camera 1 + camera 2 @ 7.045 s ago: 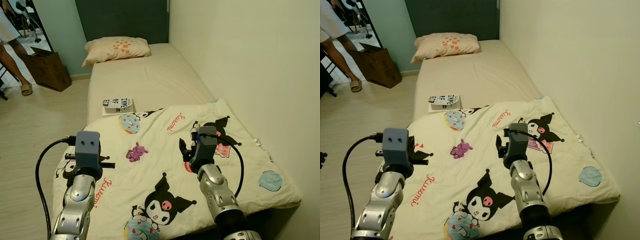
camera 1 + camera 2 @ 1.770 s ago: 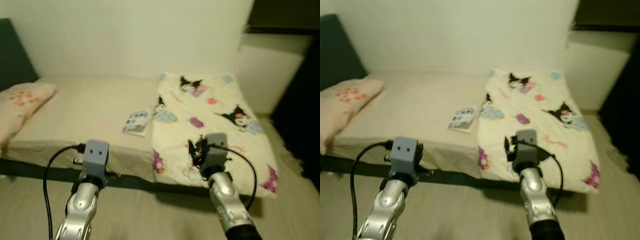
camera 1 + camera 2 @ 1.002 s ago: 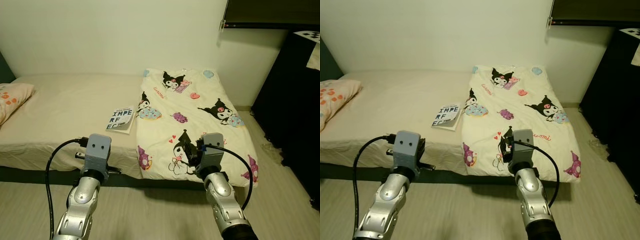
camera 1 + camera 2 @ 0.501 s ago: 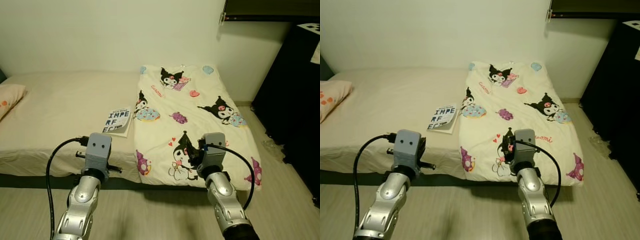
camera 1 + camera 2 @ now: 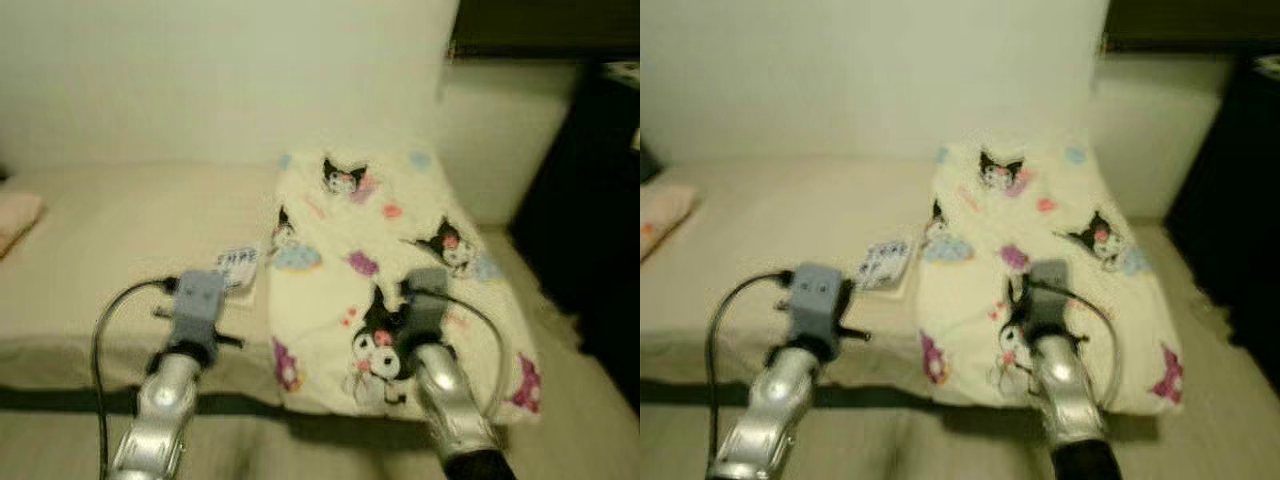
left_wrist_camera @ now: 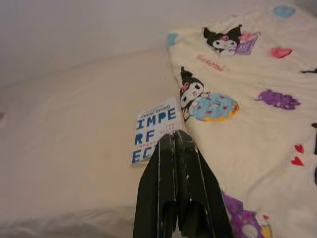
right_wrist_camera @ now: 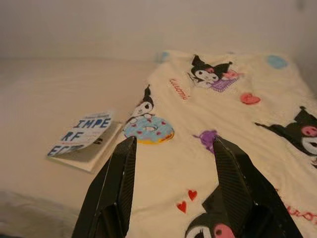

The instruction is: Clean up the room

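Book (image 7: 81, 135) lies on the bed (image 7: 44, 94) just ahead of the left gripper (image 6: 174, 141) — fingers pressed together, holding nothing — and beside the patterned blanket (image 7: 233, 104) under the right gripper (image 7: 173, 148), whose fingers are spread wide and empty. Blanket looks spread flat; the book is not yet picked up.

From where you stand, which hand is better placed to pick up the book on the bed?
Left. The left hand points at the white book with blue lettering, though its fingers are shut. The open right hand faces the cartoon-print cream blanket.
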`<state>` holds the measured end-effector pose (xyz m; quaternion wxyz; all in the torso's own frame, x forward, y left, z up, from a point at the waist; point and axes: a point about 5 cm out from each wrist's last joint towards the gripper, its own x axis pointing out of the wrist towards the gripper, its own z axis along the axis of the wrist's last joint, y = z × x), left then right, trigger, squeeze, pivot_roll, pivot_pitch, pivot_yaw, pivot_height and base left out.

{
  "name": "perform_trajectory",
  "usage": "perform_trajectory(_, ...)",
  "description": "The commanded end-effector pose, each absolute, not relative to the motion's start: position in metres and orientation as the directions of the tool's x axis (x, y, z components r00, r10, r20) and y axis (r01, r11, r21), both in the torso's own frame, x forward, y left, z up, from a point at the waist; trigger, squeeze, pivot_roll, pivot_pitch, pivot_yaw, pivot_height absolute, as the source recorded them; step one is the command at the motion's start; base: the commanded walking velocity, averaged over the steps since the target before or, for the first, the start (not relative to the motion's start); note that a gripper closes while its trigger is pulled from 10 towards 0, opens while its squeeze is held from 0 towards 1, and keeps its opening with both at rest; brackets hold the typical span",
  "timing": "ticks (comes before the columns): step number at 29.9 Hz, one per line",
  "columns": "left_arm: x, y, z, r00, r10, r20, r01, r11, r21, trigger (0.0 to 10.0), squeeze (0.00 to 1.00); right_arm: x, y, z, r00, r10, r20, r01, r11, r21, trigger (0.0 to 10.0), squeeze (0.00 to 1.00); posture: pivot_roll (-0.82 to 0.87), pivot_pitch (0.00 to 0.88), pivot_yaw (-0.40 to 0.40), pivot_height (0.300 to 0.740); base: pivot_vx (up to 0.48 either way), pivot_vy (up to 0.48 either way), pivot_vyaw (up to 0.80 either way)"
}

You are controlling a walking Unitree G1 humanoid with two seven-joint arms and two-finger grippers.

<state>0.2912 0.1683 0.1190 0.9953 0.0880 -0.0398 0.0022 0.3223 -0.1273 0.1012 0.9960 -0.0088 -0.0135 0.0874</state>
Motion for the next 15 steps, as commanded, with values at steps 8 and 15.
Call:
perform_trajectory(8,0.2907,0.1676,0.1163,0.998,-0.011,0.066,0.000,0.986,0.167,10.0,0.00,0.3210,-0.1386,0.0963,0.989,0.145,0.001,-0.145,0.989,-0.039,10.0,0.00,-0.04,0.069,0.008,0.740,0.340,0.000,0.00)
perform_trajectory(15,0.2909,0.1682,0.1162,0.998,-0.011,0.067,-0.001,0.986,0.168,10.0,0.00,0.3199,-0.1355,0.0953,0.987,0.162,-0.001,-0.162,0.985,-0.060,10.0,0.00,-0.04,0.062,0.010,0.740,0.341,0.000,0.00)
